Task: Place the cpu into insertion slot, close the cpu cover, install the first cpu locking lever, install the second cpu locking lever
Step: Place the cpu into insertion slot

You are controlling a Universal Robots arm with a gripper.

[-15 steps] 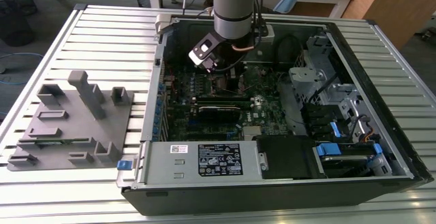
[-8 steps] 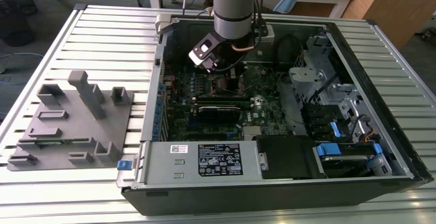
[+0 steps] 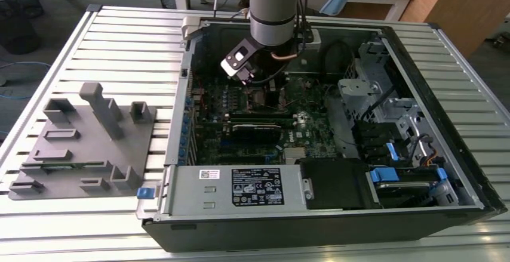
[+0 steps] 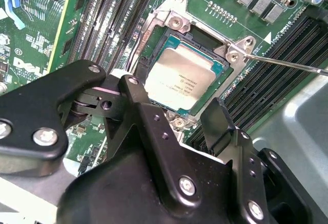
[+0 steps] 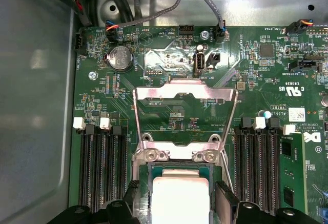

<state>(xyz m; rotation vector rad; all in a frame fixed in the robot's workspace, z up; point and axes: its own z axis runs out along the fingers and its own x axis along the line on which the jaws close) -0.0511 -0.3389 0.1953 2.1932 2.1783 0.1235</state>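
- Gripper (image 5: 177,188): the black fingers (image 5: 224,201) are spread wide, one on each side of the socket, and hold nothing. In the first wrist view a gap shows between each finger and the chip. Whether the pads touch the socket's frame cannot be told.
- Chip (image 4: 177,78): lies flat and square inside the socket with its dull silver top facing up. It sits between the two fingers and is gripped by neither.
- Socket (image 4: 171,19): a silvery metal rim with screwed corner brackets runs around the seated chip, on the green board.
- Thin metal rod (image 4: 287,64): starts at one corner bracket of the socket and slants away from it over the neighbouring slots.
- Cover (image 5: 184,84): hinged at the socket's edge and swung open, away from the chip. The green board shows through its large square window.
- Memory slots (image 5: 100,167): long black rows just beside the socket, on both of its flanks.
- Arm (image 3: 275,11): reaches down into the open computer case (image 3: 319,238), directly above the socket.
- Power supply (image 3: 255,187): a grey box with a white label at the case's edge, well apart from the socket.
- Grey fixture (image 3: 80,136): outside the case, far from the socket toward the exterior view's left.
- Table (image 3: 128,41): a slatted metal top that carries the case and the fixture.
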